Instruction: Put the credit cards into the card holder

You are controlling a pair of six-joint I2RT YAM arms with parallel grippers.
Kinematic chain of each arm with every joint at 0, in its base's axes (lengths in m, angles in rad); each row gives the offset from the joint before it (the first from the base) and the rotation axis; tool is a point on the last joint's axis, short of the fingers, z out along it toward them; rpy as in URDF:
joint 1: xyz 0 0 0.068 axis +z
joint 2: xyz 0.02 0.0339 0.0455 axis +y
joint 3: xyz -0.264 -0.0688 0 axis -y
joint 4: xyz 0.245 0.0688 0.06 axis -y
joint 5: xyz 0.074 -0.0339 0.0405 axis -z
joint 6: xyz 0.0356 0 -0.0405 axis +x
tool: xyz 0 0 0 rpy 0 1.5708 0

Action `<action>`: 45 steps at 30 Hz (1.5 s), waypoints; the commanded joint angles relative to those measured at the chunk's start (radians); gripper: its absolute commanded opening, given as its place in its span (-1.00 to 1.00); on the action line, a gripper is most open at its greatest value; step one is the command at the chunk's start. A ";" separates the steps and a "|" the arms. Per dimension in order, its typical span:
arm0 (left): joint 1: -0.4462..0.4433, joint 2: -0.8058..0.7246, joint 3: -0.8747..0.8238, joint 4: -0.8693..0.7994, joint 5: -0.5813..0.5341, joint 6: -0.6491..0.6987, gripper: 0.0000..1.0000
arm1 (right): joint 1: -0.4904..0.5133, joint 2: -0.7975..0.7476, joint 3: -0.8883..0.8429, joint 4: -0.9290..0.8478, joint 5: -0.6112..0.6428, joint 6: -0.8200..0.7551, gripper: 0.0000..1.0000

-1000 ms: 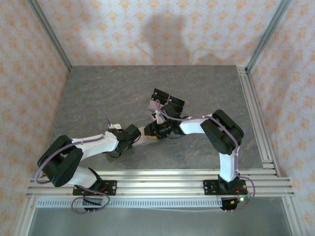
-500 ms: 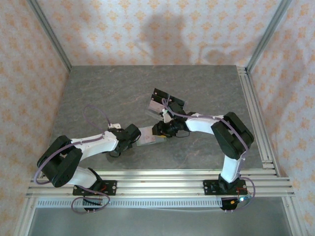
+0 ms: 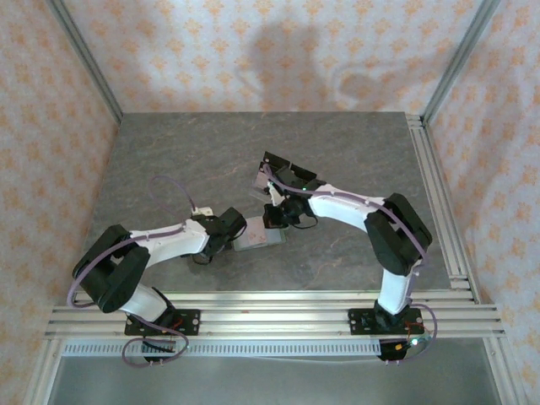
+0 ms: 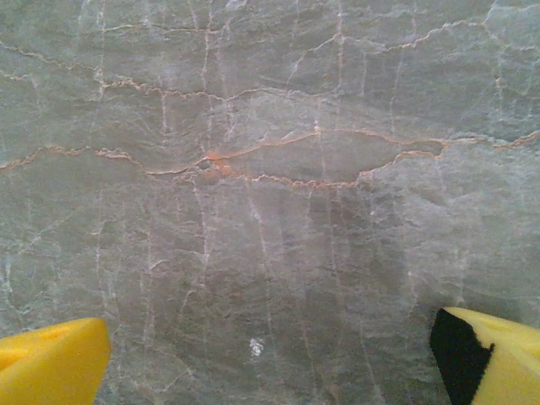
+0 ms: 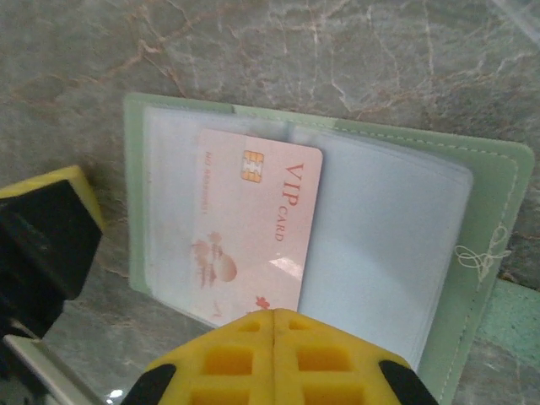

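As the top view has it: right gripper point(image 3: 274, 221) hovers at the open card holder point(image 3: 260, 239), with the left gripper point(image 3: 236, 234) just beside it.
Left wrist: jaws spread wide over the bare marble table point(image 4: 270, 169), holding nothing.
Right wrist: fingers point(image 5: 228, 363) have just clenched together, empty. The VIP credit card point(image 5: 253, 224) lies released on the holder's clear sleeve point(image 5: 380, 245), possibly tucked in; glare hides the edge.
Meaning: this card looks delivered.

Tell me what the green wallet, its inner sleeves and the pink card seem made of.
The wallet looks like matte, soft leather or imitation leather, judging by its stitched edge. The sleeves look like clear, glossy plastic film. The card looks like stiff printed plastic with a gold chip and some glare.
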 commanded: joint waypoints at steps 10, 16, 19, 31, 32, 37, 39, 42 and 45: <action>0.010 0.038 0.013 0.038 0.006 0.008 0.99 | 0.017 0.082 0.062 -0.069 0.054 -0.034 -0.98; 0.010 0.050 0.009 0.052 0.011 0.008 1.00 | 0.024 0.103 0.079 -0.062 0.038 -0.029 -0.99; 0.010 0.054 0.004 0.062 0.015 0.007 1.00 | 0.032 0.117 0.093 -0.064 0.031 -0.027 -0.99; 0.009 0.057 -0.006 0.074 0.021 0.005 0.99 | 0.063 0.169 0.137 -0.037 -0.008 0.001 -0.99; 0.010 0.058 -0.007 0.075 0.021 0.004 1.00 | 0.064 0.171 0.140 -0.034 -0.017 0.006 -0.98; 0.009 0.060 -0.006 0.077 0.024 0.003 0.99 | 0.075 0.183 0.165 -0.012 -0.041 0.022 -0.98; 0.010 0.060 -0.007 0.075 0.023 0.001 0.99 | 0.077 0.180 0.174 -0.010 -0.048 0.026 -0.99; 0.009 0.056 -0.005 0.073 0.023 0.001 1.00 | 0.077 0.148 0.170 -0.011 -0.020 0.022 -0.98; 0.010 0.047 -0.002 0.065 0.019 0.000 1.00 | 0.074 0.119 0.163 -0.033 0.037 0.012 -0.98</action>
